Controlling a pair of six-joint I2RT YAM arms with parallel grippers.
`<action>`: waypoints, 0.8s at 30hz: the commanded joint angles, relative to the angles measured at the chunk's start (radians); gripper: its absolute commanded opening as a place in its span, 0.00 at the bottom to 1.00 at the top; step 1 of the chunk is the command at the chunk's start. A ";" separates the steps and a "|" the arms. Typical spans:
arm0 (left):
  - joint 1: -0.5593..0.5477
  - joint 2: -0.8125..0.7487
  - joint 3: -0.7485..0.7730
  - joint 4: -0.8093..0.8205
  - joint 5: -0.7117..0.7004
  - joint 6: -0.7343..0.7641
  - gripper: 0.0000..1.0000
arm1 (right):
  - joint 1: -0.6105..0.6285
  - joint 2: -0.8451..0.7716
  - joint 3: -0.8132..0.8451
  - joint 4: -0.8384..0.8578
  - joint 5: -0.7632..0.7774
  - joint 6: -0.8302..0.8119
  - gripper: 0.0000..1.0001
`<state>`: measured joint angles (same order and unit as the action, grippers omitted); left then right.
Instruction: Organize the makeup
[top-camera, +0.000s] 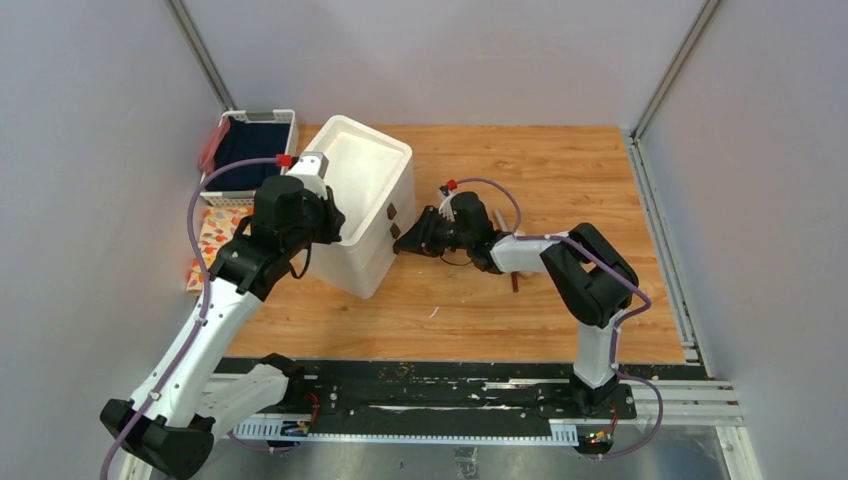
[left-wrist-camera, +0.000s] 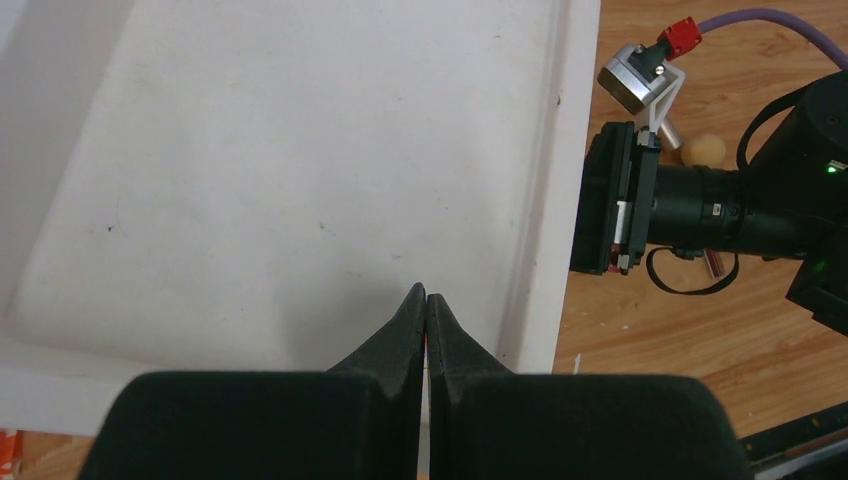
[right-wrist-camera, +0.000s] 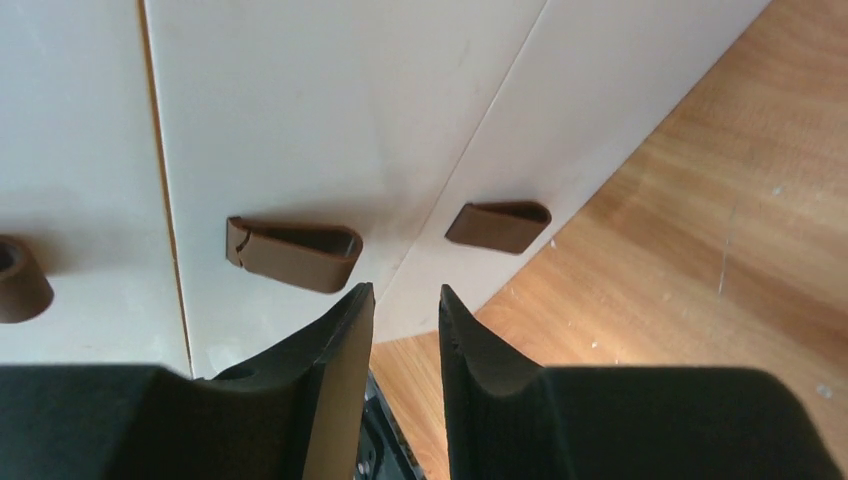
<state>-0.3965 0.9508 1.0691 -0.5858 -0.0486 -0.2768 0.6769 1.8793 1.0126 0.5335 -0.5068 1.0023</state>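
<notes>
A short reddish-brown stick (top-camera: 515, 283) lies on the wooden table beside my right arm. A small round beige object (left-wrist-camera: 705, 150) shows in the left wrist view on the table behind the right wrist camera. It is hidden in the top view. My left gripper (top-camera: 335, 222) (left-wrist-camera: 426, 297) is shut and empty over the recessed white top of the drawer box (top-camera: 360, 190). My right gripper (top-camera: 403, 243) (right-wrist-camera: 405, 292) is open a little and empty, its tips just short of the box front between two brown knobs (right-wrist-camera: 295, 255) (right-wrist-camera: 498, 226).
A white basket (top-camera: 250, 150) with dark blue cloth stands at the back left. A colourful patterned sheet (top-camera: 215, 235) lies in front of it. A third knob (right-wrist-camera: 15, 280) shows at the left edge. A small white scrap (top-camera: 437, 312) lies on the wood.
</notes>
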 joint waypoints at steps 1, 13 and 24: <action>-0.007 -0.017 -0.009 -0.018 -0.003 0.010 0.00 | -0.027 0.075 -0.051 0.323 -0.015 0.128 0.34; -0.007 -0.020 -0.011 -0.026 -0.017 0.020 0.00 | -0.027 0.248 -0.139 0.887 0.015 0.343 0.37; -0.007 -0.011 -0.009 -0.025 -0.004 0.010 0.00 | -0.025 0.274 -0.150 1.018 0.010 0.394 0.39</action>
<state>-0.3965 0.9451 1.0691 -0.6006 -0.0559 -0.2691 0.6559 2.1338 0.8654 1.4517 -0.5091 1.3746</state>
